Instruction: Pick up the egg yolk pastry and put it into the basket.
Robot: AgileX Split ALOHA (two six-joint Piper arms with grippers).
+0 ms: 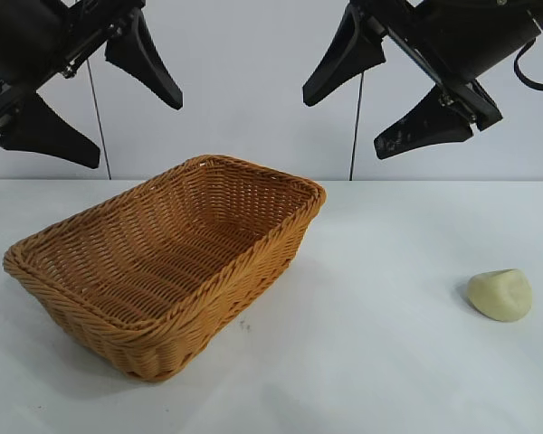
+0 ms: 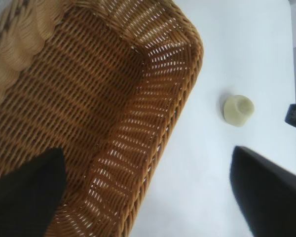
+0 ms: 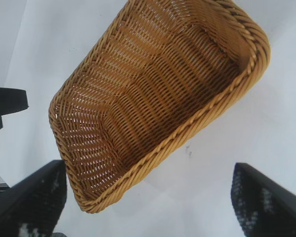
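egg yolk pastry [image 1: 500, 294] on table, 3 o'clock of basket [image 1: 163, 262] | step: pre-pick | L gripper [image 1: 86, 95], R gripper [image 1: 394, 95] wide, empty, hang high | next: L drops onto it

The exterior view sits low and near the white table [image 1: 380, 362], facing both arms nearly level, with the basket [image 1: 163, 262] close in front. The left wrist view looks steeply down from close above the basket's [image 2: 89, 123] end, taking in the egg yolk pastry [image 2: 238, 110]. The right wrist view looks down from higher, showing nearly the whole basket [image 3: 158, 98]. All three share the basket.
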